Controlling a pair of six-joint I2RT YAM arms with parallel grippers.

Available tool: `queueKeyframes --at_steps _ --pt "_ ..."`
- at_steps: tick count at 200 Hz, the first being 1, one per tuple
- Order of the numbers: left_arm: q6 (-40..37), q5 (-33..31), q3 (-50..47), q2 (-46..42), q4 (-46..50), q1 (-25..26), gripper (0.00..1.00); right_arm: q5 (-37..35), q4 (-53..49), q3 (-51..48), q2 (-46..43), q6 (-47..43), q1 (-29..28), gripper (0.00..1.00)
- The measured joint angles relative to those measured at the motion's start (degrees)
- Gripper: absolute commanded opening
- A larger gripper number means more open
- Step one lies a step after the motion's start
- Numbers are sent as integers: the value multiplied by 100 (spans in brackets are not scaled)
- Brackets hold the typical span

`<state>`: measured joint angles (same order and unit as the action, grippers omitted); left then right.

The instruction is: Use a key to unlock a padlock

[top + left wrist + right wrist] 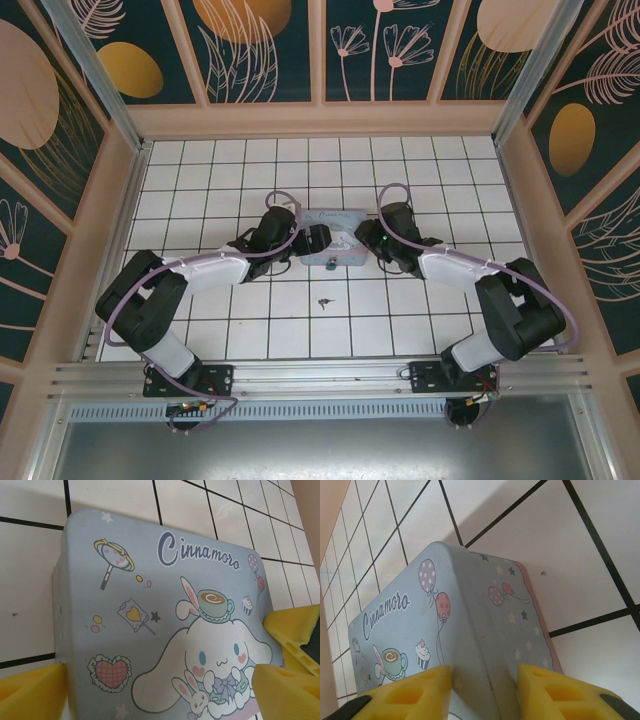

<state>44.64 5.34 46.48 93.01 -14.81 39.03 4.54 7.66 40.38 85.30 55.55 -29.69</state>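
place: lab test cell | evidence: aluminium frame [320, 372], floral panels [385, 50], tiled table [200, 170]

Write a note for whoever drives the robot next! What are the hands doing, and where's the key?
Left gripper: jaws wide, either side of the cartoon tin; grip unclear.
Right gripper: opening around the tin's end.
Key: on the tiles, nearer the arms' bases than the tin, untouched.
Padlock: maybe the small blue speck at the tin's near edge; too small to be sure.
Done: nothing visible. Left: pick up key, unlock padlock.
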Motion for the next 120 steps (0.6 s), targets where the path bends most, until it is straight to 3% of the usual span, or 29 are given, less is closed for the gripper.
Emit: queueKeyframes --at_steps 21,53,85,120 --pt "-28 2 0 0 0 -4 95 -9 -7 42 42 44 -39 46" --pt "-92 -11 0 0 -13 -2 99 -17 -42 87 111 63 -125 69" --pt "-175 -149 0 -101 -4 -4 99 -22 -225 190 107 35 -192 83" --pt "-393 -509 26 -638 92 -52 99 -199 -562 214 -173 -42 -192 86"
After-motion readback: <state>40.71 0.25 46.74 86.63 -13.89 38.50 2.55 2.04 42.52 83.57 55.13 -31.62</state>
